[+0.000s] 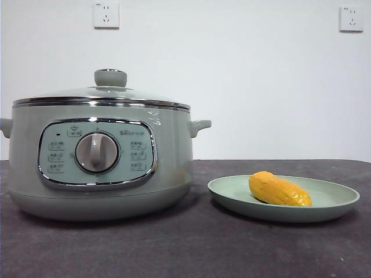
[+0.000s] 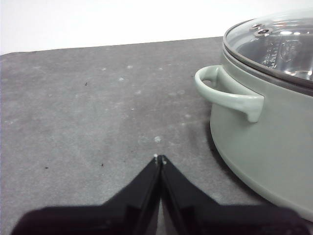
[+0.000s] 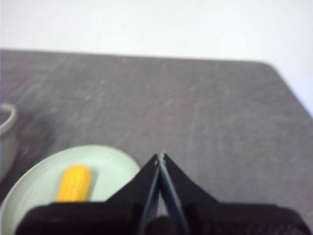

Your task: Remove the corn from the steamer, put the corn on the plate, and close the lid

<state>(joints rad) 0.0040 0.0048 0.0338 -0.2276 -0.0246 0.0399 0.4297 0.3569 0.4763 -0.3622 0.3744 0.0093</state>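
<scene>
The pale green steamer (image 1: 98,159) stands at the left with the glass lid (image 1: 104,95) resting on its rim, knob up. The yellow-orange corn (image 1: 279,190) lies on the pale green plate (image 1: 336,200) to the steamer's right. Neither arm shows in the front view. My left gripper (image 2: 160,158) is shut and empty over the dark table, beside the steamer's side handle (image 2: 227,93); the lid (image 2: 279,44) shows there too. My right gripper (image 3: 160,156) is shut and empty above the plate's edge (image 3: 29,183), with the corn (image 3: 74,182) beside it.
The dark grey tabletop (image 1: 185,249) spreads in front of and around both things. A white wall with two sockets (image 1: 106,15) stands behind. The table's rounded corner (image 3: 274,68) shows in the right wrist view.
</scene>
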